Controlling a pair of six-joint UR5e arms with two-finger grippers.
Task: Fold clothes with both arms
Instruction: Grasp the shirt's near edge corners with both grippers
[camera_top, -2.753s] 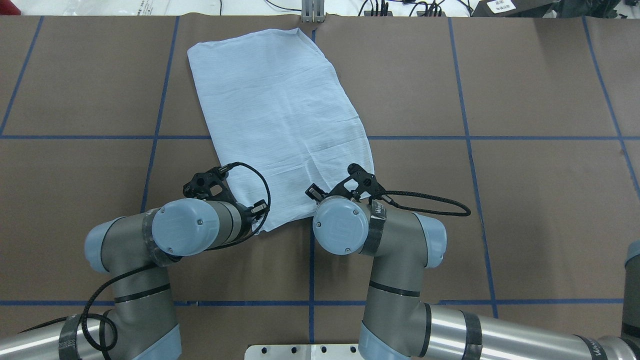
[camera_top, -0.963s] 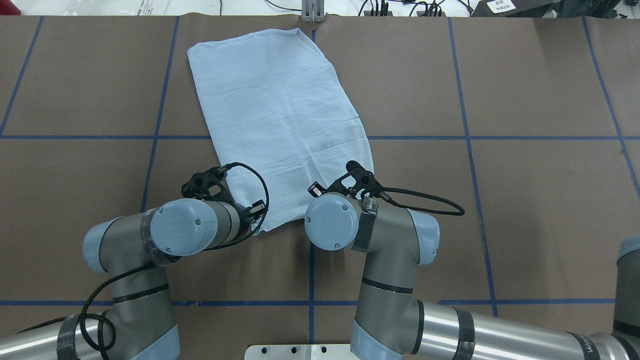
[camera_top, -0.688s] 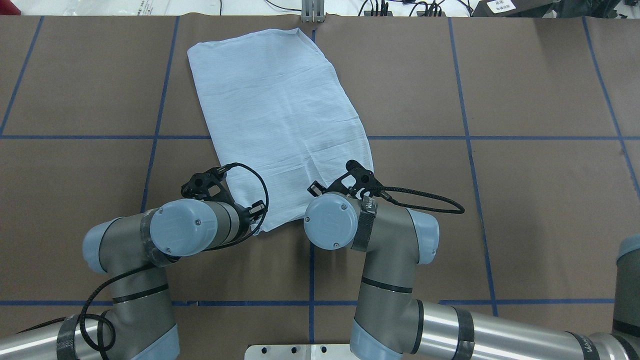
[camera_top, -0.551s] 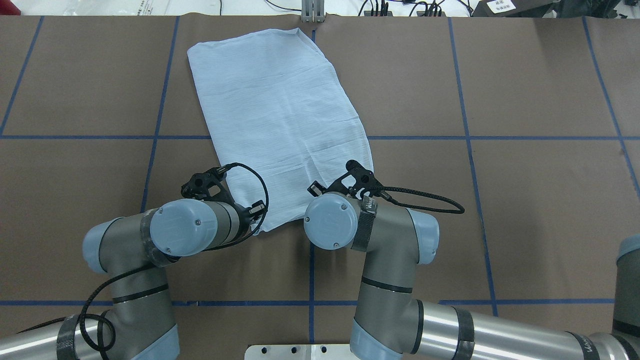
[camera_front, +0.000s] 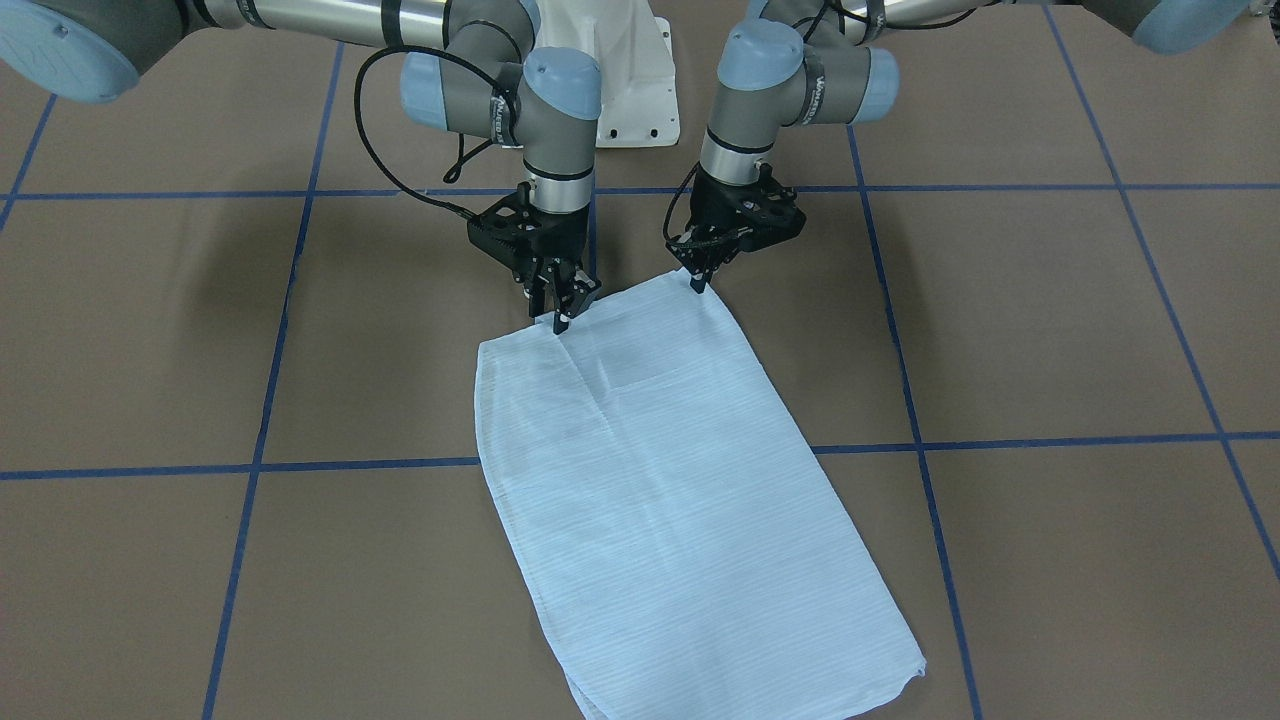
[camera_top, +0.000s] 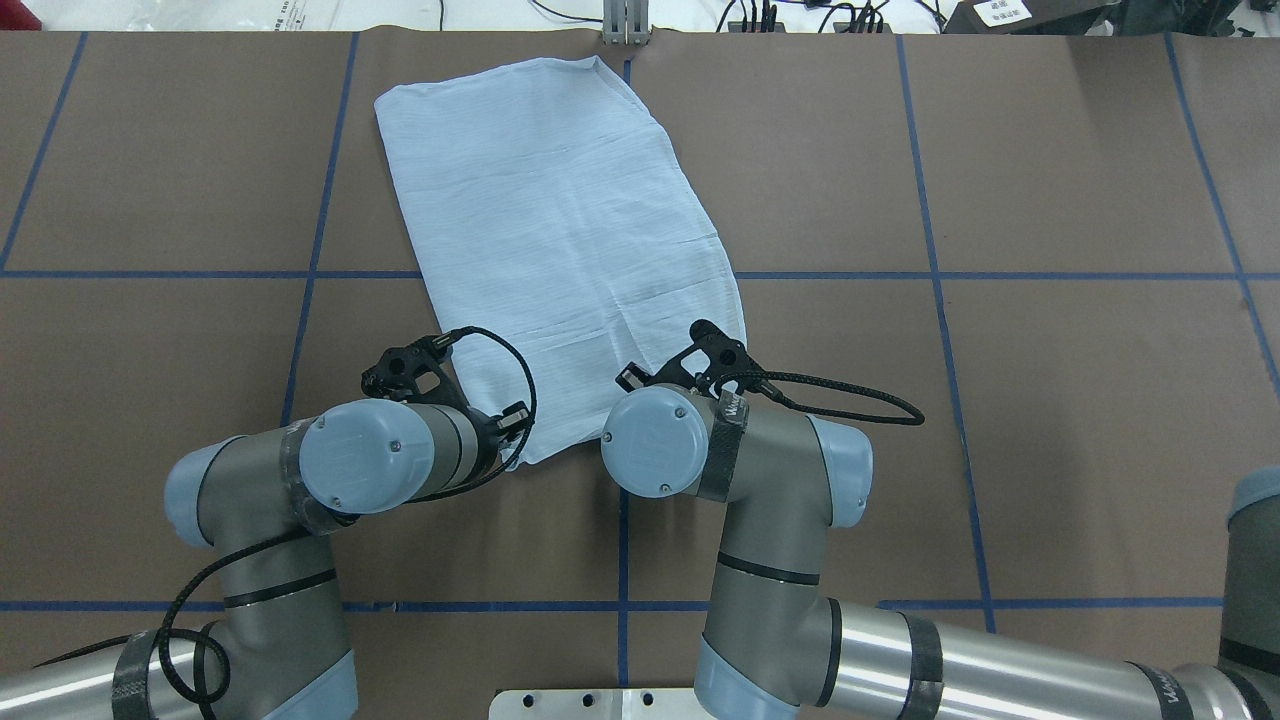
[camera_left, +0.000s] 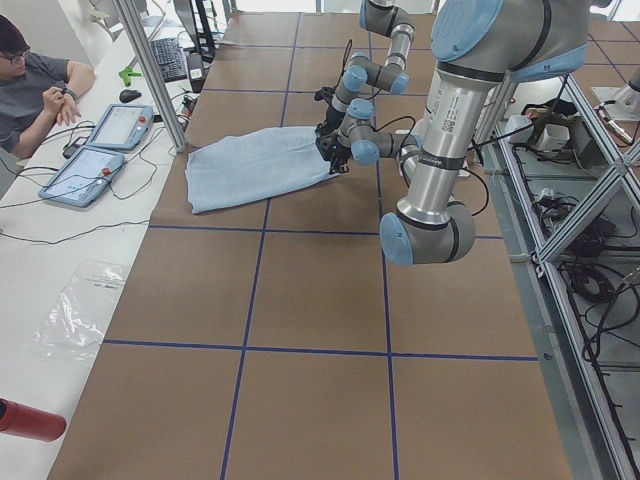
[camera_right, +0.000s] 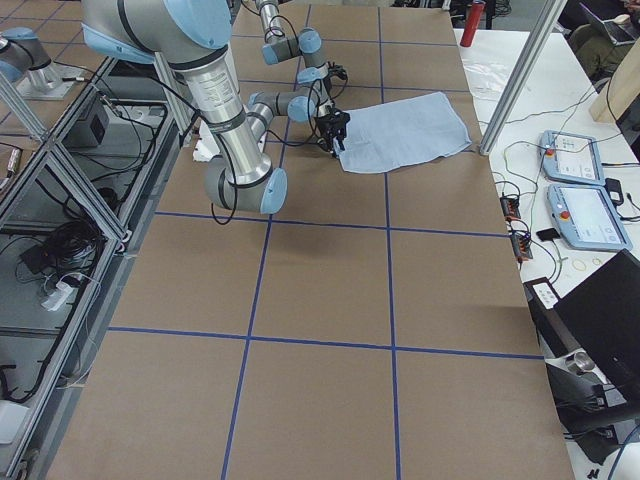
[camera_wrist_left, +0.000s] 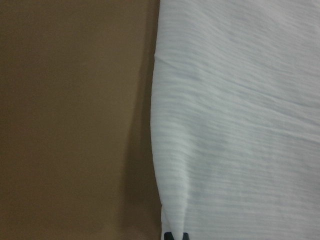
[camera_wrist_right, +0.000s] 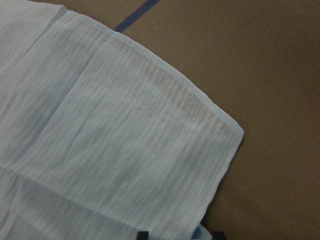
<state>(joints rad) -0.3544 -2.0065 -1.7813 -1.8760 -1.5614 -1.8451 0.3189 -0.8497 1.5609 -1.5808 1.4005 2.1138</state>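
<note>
Exterior front-facing: shirt (camera_front: 680, 500) is pinched by left end effector (camera_front: 697, 283), right end effector (camera_front: 560, 315) closure untellable, so its corner may be dropped.

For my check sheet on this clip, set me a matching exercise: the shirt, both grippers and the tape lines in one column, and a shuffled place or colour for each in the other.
Things:
A. shirt
B. left gripper
C. right gripper
D. tape lines

Places and colours:
1. dark blue, a grid on the brown table cover
2. at the corner of the cloth's robot-side edge on the robot's left
3. pale blue, lying flat
4. at the same edge, towards the robot's right

Pairs: A-3, B-2, C-4, D-1
</note>
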